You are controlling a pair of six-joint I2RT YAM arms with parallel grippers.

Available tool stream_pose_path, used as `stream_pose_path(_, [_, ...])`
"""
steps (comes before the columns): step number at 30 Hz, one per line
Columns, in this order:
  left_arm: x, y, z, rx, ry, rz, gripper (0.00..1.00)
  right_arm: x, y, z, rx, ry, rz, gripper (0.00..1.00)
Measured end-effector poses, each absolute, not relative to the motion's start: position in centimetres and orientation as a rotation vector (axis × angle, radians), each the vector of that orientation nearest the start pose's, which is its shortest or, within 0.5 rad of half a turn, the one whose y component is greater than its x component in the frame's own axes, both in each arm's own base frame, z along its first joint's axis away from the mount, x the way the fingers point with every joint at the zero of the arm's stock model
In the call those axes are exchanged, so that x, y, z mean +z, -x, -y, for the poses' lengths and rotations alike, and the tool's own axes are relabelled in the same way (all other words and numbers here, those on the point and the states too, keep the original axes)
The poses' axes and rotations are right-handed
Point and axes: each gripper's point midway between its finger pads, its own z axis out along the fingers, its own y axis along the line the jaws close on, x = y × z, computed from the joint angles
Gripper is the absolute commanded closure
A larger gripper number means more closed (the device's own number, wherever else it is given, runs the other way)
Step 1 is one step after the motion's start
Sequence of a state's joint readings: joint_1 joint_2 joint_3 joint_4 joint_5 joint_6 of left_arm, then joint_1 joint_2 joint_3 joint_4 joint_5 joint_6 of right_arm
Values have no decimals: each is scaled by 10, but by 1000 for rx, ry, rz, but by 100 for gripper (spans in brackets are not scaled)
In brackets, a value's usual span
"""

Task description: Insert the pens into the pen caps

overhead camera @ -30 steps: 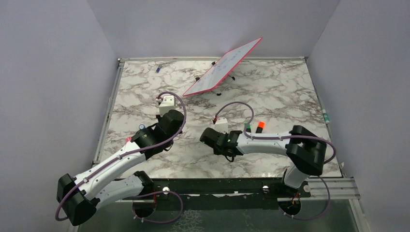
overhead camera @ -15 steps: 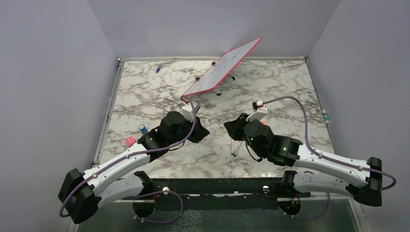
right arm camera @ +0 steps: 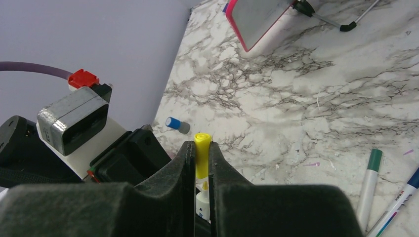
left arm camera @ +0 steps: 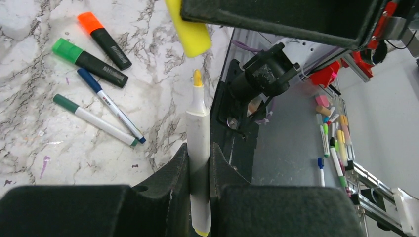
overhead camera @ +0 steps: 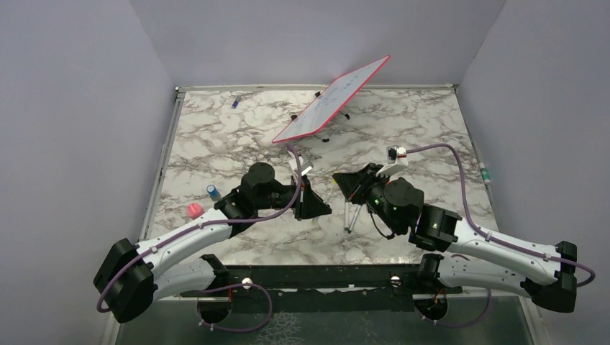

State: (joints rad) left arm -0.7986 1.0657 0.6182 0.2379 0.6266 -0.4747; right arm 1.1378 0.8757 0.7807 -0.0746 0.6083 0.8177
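Mid-capping: left end effector [left arm camera: 199, 154] clamps a yellow pen [left arm camera: 198, 121], right end effector [right arm camera: 201, 146] pinches the yellow cap [right arm camera: 202, 153]; next, press them together, aligned.

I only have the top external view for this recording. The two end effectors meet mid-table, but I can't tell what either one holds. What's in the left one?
Observer: The left end effector is shut on a white-barrelled pen, with its bare yellow tip pointing outward.
Operator: And the right one?
Observer: The right end effector is shut on a yellow cap.
Operator: Is the cap on the pen?
Observer: Not yet. The left wrist view shows a gap between the cap and the tip, and the cap is tilted rather than in line with the pen.
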Motion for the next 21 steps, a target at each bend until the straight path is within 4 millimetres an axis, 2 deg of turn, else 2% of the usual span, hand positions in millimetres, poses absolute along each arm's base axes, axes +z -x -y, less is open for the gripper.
stream_pose_path(6, [220, -141, 322, -1464, -843, -1781, 100, 284, -205, -268, 920, -167, -1795, 88])
stream_pose_path(21, [220, -144, 322, -1464, -795, -1811, 100, 277, -203, -269, 921, -153, -1810, 88])
